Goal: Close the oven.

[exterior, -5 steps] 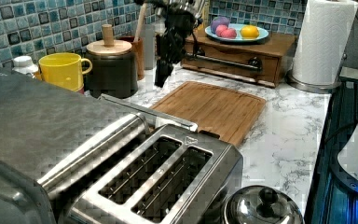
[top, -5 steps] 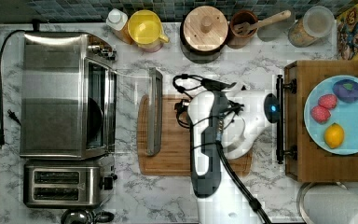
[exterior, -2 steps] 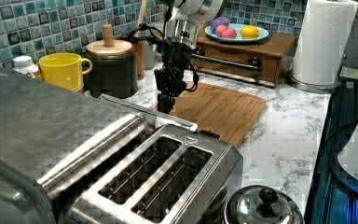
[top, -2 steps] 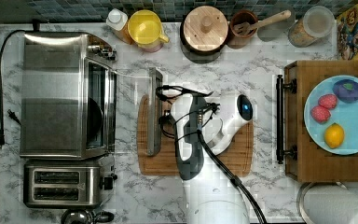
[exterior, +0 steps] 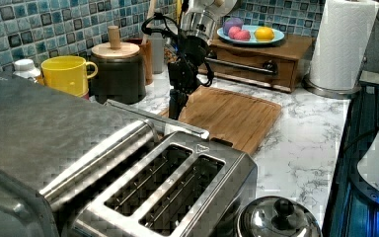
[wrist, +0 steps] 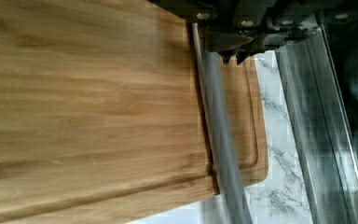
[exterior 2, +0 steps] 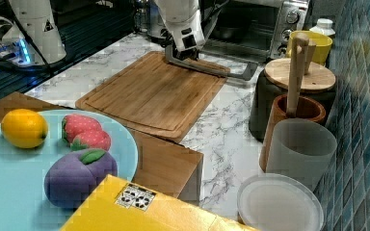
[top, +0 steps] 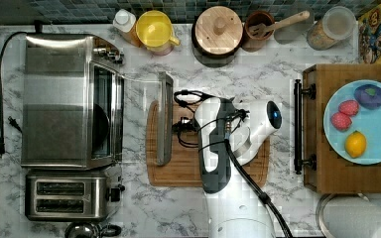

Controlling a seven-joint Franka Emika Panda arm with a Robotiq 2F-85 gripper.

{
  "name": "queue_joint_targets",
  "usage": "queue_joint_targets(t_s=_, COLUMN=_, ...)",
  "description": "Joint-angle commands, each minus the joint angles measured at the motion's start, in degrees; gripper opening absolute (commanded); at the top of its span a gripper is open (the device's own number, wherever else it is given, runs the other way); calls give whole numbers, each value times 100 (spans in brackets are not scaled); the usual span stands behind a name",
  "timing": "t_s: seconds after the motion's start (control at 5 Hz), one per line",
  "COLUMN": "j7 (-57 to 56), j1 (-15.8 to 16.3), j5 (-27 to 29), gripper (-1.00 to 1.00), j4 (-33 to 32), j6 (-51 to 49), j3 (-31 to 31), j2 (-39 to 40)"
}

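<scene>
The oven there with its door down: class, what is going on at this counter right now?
A single robot arm is working on the oven. Its glass door lies fully open, with the bar handle over the edge of the wooden cutting board. The gripper sits right at that handle, at board level. The door has not yet been lifted.

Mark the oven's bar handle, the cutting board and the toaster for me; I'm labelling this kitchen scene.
oven's bar handle point(top: 164, 119): top view, middle of the bar.
cutting board point(exterior 2: 147, 98): right view, bare centre of the wood.
toaster point(top: 67, 194): top view, top face between its slots.
</scene>
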Motion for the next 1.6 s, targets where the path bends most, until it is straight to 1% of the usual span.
queue_joint_targets(t_s=0.2, j7=-241, j1=461, j5=478, gripper=-100, j4=528, j6=229, j3=605, j2=165)
queue_joint_targets(t_s=0.4, j7=-235, j1=294, j5=650, gripper=-100, j4=355, j6=289, j3=670, j2=-105)
queue_joint_targets(t_s=0.6, j7=-205, j1=165, j5=632, gripper=-100, j4=530, j6=-14, j3=696, j2=75)
queue_joint_targets(t_s=0.8, j7=-267, j1=35, j5=685, gripper=-100, j4=735, j6=-342, j3=882, j2=323)
queue_joint_targets(t_s=1.0, j7=-340, j1=145, j5=787, gripper=-100, j4=716, j6=-309, j3=956, j2=204)
queue_joint_targets(t_s=1.4, j7=-383, j1=356, j5=998, gripper=-100, j4=562, j6=-150, j3=1379, j2=-516)
queue_joint_targets(t_s=1.6, j7=-264, j1=613, j5=838, gripper=-100, j4=479, j6=142, j3=1572, j2=-1006)
